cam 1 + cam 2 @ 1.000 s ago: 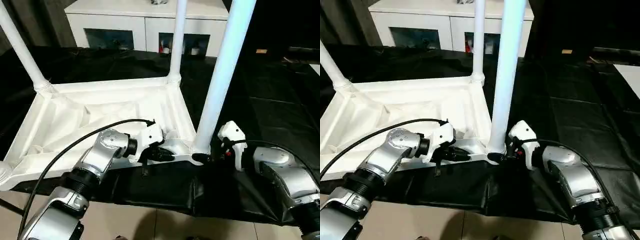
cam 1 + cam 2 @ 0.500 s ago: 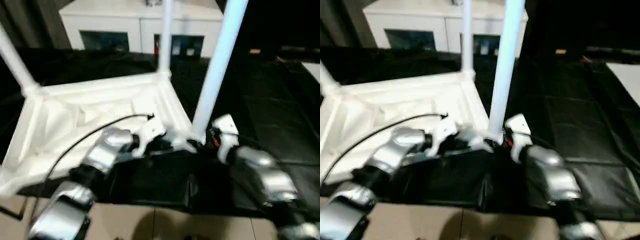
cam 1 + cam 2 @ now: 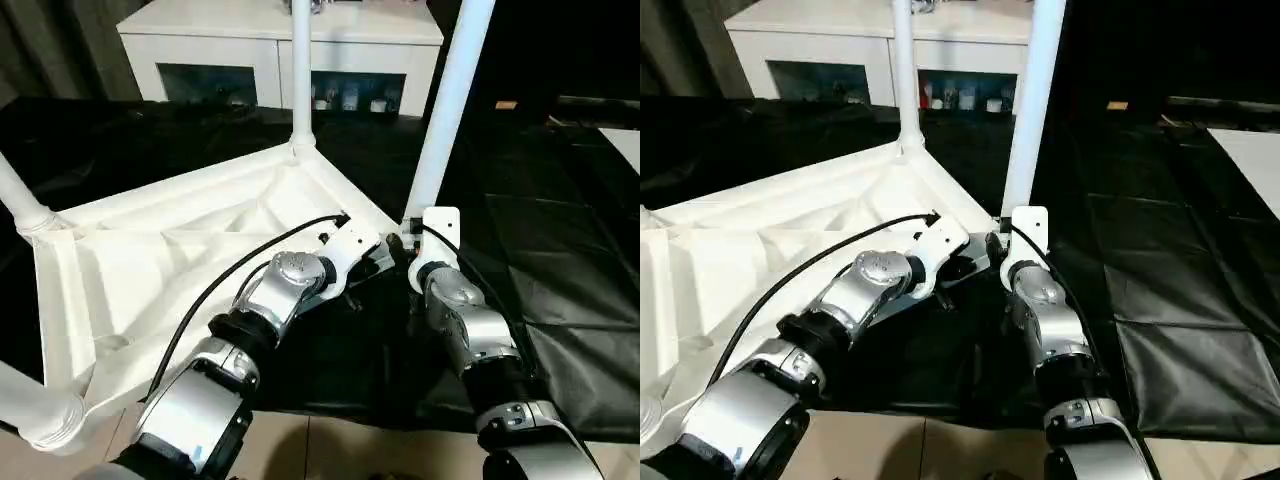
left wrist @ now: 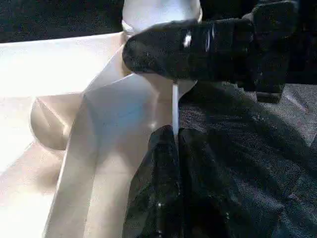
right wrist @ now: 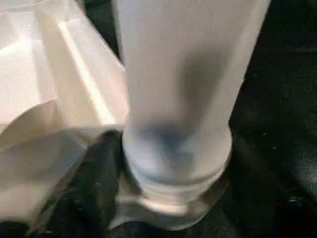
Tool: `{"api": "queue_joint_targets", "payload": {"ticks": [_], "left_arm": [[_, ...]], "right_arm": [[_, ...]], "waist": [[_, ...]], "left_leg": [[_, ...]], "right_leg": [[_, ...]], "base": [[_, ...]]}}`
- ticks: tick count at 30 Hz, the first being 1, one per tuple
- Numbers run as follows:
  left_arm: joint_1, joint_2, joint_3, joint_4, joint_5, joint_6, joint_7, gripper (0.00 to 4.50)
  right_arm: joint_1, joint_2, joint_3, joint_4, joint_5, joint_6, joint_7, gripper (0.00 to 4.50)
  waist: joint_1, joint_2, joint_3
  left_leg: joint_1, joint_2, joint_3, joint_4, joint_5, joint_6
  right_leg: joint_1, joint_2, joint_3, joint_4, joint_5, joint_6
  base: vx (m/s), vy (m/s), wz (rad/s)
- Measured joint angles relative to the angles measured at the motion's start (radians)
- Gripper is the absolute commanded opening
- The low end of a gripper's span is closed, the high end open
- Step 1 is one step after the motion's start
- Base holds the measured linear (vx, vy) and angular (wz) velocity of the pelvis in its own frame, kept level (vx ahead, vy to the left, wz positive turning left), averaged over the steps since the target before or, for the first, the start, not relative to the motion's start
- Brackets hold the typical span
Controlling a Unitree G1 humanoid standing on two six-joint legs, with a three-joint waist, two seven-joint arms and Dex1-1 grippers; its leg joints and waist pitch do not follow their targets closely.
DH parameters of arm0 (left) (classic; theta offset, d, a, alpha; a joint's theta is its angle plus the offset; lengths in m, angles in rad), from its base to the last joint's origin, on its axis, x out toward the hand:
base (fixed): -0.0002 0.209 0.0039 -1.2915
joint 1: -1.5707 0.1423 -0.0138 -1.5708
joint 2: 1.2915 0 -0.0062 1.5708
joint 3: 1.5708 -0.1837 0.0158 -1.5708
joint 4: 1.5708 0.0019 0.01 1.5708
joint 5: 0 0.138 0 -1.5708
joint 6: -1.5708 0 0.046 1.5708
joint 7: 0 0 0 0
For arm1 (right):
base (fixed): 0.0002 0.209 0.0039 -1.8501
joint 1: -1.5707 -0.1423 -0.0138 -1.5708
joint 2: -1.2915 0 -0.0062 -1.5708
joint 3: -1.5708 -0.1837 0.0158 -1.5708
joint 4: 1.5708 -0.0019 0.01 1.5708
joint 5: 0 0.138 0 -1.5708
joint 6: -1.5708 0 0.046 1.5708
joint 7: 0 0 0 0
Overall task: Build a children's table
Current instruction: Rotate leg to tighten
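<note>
From the head views I am seeing the white tabletop (image 3: 170, 270) lying ribbed side up on black sheeting (image 3: 560, 250), legs standing in its sockets. In the left wrist view the left gripper (image 4: 174, 136) is pinching the tabletop's thin rim with jaws nearly closed. In the right wrist view the right gripper (image 5: 106, 163) is touching the near leg (image 5: 183, 84) at its socket; I cannot tell how its jaws stand.

Upside-down white tabletop (image 3: 150, 270), ribbed underside up, on black sheet; tapered white legs upright at twelve (image 3: 300, 75), two (image 3: 447, 105) and nine o'clock (image 3: 20, 200).
</note>
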Motion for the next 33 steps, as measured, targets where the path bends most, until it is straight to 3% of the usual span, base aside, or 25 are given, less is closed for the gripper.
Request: {"api": "queue_joint_targets", "payload": {"ticks": [6, 11, 17, 22, 29, 33], "left_arm": [[0.006, 0.050, 0.005, -0.027, -0.005, 0.007, -0.084, 0.00], [0.066, 0.140, -0.022, -0.138, -0.021, 0.007, -0.249, 0.00], [0.161, 0.278, -0.048, -0.299, -0.080, 0.000, -0.526, 0.00], [0.178, 0.295, -0.085, -0.357, -0.088, 0.017, -0.598, 0.00], [0.188, 0.307, -0.095, -0.394, -0.090, 0.039, -0.616, 0.00], [0.199, 0.314, -0.095, -0.422, -0.090, 0.056, -0.624, 0.00]], "right_arm": [[0.053, -0.079, 0.040, -0.128, 0.038, 0.039, 0.175, 3.95], [0.165, -0.300, 0.123, -0.325, 0.090, 0.085, 0.514, 3.95], [0.254, -0.465, 0.142, -0.447, 0.169, 0.105, 0.802, 3.95], [0.252, -0.467, 0.160, -0.462, 0.188, 0.111, 0.858, 3.95], [0.228, -0.469, 0.175, -0.444, 0.179, 0.111, 0.870, 3.95], [0.228, -0.474, 0.176, -0.439, 0.179, 0.114, 0.895, 3.61]], "waist": [[-0.014, 0.001, 0.000], [-0.010, 0.001, 0.000], [0.001, 0.003, 0.001], [0.024, 0.003, 0.001], [0.030, 0.003, 0.001], [0.034, 0.003, 0.001]], "left_leg": [[-0.001, 0.000, -0.001, -0.001, 0.000, 0.000], [-0.001, 0.003, -0.002, -0.003, 0.000, 0.000], [0.000, 0.004, -0.001, -0.005, 0.000, 0.000], [0.000, 0.004, 0.005, -0.004, 0.000, 0.000], [-0.001, 0.004, 0.004, -0.004, 0.000, 0.000], [-0.001, 0.005, 0.004, -0.004, 0.000, 0.000]], "right_leg": [[-0.003, 0.001, -0.001, 0.000, 0.002, -0.003], [-0.003, 0.002, -0.003, 0.000, 0.000, 0.000], [-0.003, 0.003, -0.003, 0.000, -0.002, 0.002], [-0.002, 0.000, 0.001, 0.000, -0.002, 0.002], [-0.002, 0.001, 0.000, 0.001, -0.002, 0.002], [-0.002, 0.002, 0.000, 0.001, -0.003, 0.003]], "base": [[0.000, 0.000, 0.00], [0.000, 0.000, 0.00], [0.000, 0.000, 0.00], [0.000, 0.000, 0.00], [0.000, 0.000, 0.00], [0.000, 0.000, 0.00]]}}
